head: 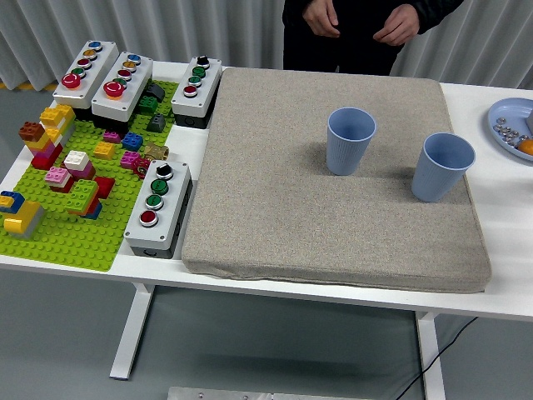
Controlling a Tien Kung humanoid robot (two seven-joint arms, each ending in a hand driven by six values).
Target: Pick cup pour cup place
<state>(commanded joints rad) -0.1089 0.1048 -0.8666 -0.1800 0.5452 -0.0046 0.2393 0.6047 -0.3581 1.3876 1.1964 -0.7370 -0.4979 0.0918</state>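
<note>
Two light blue cups stand upright on a beige mat (266, 208). One cup (350, 142) is near the mat's middle, the other cup (441, 167) stands apart to its right, near the mat's right edge. A person in a dark jacket stands at the far side; both of the person's hands (321, 17) (398, 25) are held up near the body, away from the cups. Neither robot hand shows in the head view.
A green baseplate (58, 233) with several coloured bricks fills the left side. Three grey button boxes (117, 83) sit at the back left and another button box (156, 208) lies by the mat's left edge. A blue plate (504, 137) with small items is at the right edge.
</note>
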